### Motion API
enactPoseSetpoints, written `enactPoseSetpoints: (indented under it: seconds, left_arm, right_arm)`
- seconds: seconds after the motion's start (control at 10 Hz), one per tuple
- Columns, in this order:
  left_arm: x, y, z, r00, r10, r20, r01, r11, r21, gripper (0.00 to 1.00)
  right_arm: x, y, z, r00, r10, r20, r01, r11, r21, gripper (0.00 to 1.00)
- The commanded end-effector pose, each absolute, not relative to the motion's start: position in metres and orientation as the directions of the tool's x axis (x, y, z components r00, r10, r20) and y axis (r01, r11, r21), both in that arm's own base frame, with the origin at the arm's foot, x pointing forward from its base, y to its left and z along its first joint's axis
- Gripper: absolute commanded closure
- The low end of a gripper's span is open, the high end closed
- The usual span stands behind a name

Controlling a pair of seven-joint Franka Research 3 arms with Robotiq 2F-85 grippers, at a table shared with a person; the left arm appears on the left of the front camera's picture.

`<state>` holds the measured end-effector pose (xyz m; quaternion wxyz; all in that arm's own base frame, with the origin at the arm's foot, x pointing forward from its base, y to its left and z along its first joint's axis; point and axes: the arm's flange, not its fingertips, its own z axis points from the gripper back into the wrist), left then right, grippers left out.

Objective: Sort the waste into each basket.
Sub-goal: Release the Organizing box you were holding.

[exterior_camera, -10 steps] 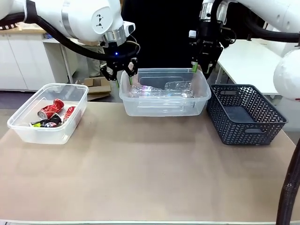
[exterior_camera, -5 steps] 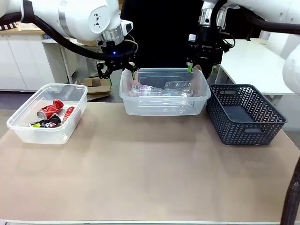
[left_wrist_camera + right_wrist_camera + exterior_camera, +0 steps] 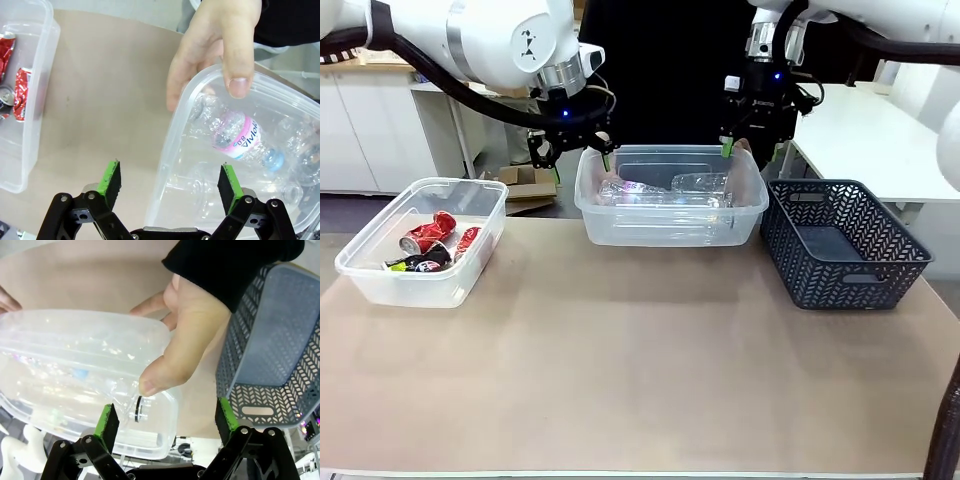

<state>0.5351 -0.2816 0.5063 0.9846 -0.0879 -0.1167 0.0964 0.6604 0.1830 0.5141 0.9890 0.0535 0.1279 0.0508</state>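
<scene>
change: both tools opened wide, still at bottle tub [image 3: 670,196] rim, holding nothing | left tool [image 3: 570,152], right tool [image 3: 750,148] above its ends | person's hands [image 3: 215,50] grip tub | cans in tub [image 3: 420,240] left of it | sorting looks done

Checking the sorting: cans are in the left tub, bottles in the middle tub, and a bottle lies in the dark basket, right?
No. The dark basket holds nothing, as the front view shows. The cans are in the left tub and the bottles in the middle tub.

Dark grey lattice-walled basket [image 3: 844,243] at the right of the brown table [image 3: 640,380], white cabinets [image 3: 360,130] behind
</scene>
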Motion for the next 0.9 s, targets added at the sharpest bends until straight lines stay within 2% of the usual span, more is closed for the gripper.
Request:
enactPoseSetpoints:
  seconds: [0.0,0.4,0.5,0.6,0.7,0.8]
  left_arm:
    - [0.536,-0.28,0.507,0.953,0.211,0.216,-0.17,0.966,-0.193,0.0]
    - [0.535,-0.282,0.507,0.954,0.21,0.213,-0.169,0.966,-0.196,0.0]
    - [0.517,-0.276,0.532,0.96,0.169,0.224,-0.127,0.973,-0.191,0.0]
    - [0.484,-0.259,0.558,0.973,0.117,0.197,-0.068,0.968,-0.241,0.0]
    - [0.437,-0.231,0.578,0.979,0.086,0.187,-0.03,0.958,-0.284,0.0]
    - [0.401,-0.204,0.588,0.985,0.014,0.17,0.06,0.905,-0.421,0.0]
  right_arm:
    - [0.662,0.184,0.519,0.962,0.117,-0.248,-0.09,0.989,0.119,0.0]
    - [0.66,0.183,0.514,0.962,0.114,-0.247,-0.087,0.989,0.119,0.0]
    - [0.611,0.162,0.549,0.981,0.137,-0.134,-0.118,0.983,0.139,0.0]
    - [0.549,0.132,0.576,0.989,0.148,-0.016,-0.142,0.969,0.203,0.0]
    - [0.479,0.097,0.591,0.988,0.134,0.076,-0.151,0.936,0.318,0.0]
    - [0.431,0.075,0.59,0.981,0.169,0.093,-0.193,0.872,0.449,0.0]
